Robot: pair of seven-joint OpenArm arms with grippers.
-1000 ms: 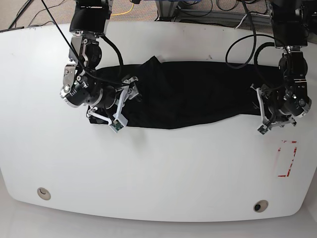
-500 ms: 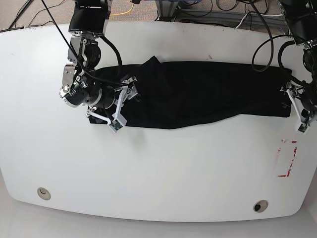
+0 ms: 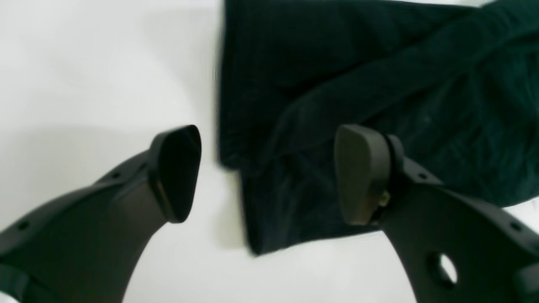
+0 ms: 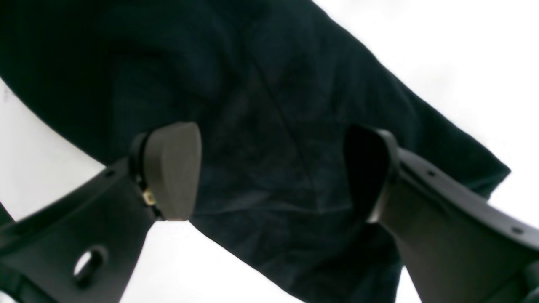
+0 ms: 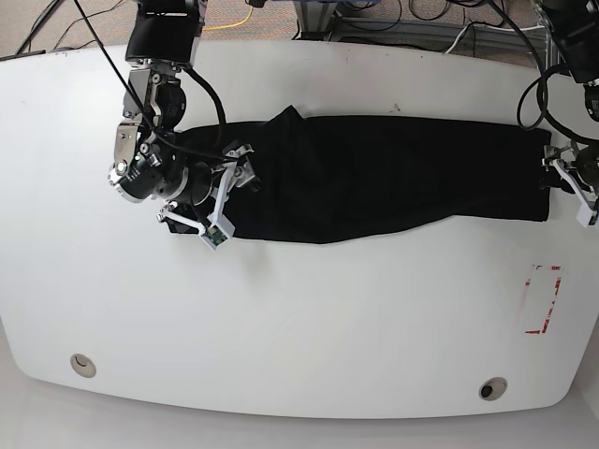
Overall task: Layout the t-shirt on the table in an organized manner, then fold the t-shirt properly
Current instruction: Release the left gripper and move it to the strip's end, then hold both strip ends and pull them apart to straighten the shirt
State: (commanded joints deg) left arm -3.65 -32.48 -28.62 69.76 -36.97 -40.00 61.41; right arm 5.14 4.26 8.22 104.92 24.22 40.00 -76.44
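Your left gripper (image 3: pixel 269 172) is spread wide with nothing in it, hovering at the end of the black t-shirt (image 5: pixel 393 173). Right gripper (image 4: pixel 273 168) is wide open too, straddling cloth without pinching it. You've got the shirt lying in a long band across the white table (image 5: pixel 309 327).

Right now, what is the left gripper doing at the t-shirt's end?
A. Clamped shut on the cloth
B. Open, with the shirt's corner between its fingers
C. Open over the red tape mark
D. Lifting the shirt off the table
B: in the left wrist view the left gripper has its jaws wide apart, with the corner of the t-shirt lying flat on the table between them.
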